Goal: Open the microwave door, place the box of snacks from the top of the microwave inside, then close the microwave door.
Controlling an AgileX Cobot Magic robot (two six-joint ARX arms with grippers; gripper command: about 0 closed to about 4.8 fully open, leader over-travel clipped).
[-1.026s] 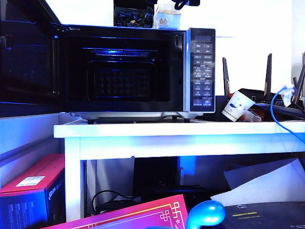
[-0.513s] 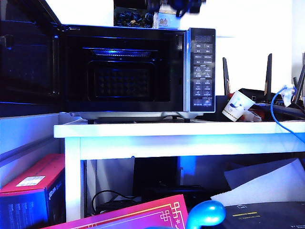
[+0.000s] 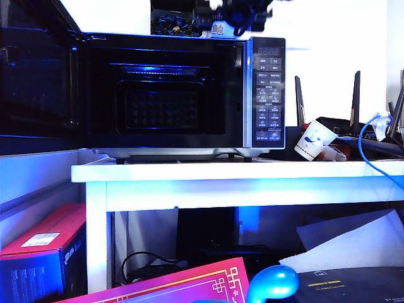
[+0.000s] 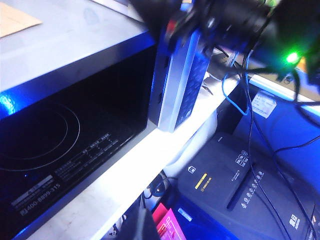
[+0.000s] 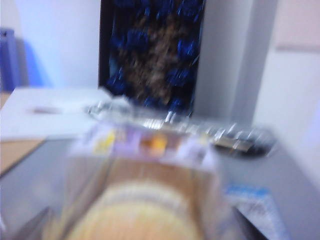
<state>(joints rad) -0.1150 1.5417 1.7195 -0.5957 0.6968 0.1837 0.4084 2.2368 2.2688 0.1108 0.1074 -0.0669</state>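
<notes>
Currently the box of snacks stands on top of the microwave, toward the right end of the roof, directly above the seam between cavity and button panel. In the exterior view only a pale sliver of it shows behind the right gripper. In the right wrist view it fills the near field, heavily blurred: a clear tub with yellow and white contents and a labelled lid. It appears upright, lid up; the blur does not allow its long axis to be determined.

Status: the microwave door is swung fully open to the 9 o'clock side of the cavity, so step one is complete. The cavity is dark and holds nothing visible. Picking up the box, placing it inside and closing the door remain outstanding.

Right gripper: positioned at the box, at 12 o'clock of the button panel in the exterior view. Its fingers are spread wide and are not clamped on the box. Contact cannot be confirmed.

Left gripper: its fingers are closed on nothing. The left wrist camera looks down into the open cavity and toward the microwave's front corner.

Adjacent items: a dark box of blue-wrapped items sits on the roof at 9 o'clock of the snack box. The microwave rests on a white tabletop, with a paper cup lying at 3 o'clock.
</notes>
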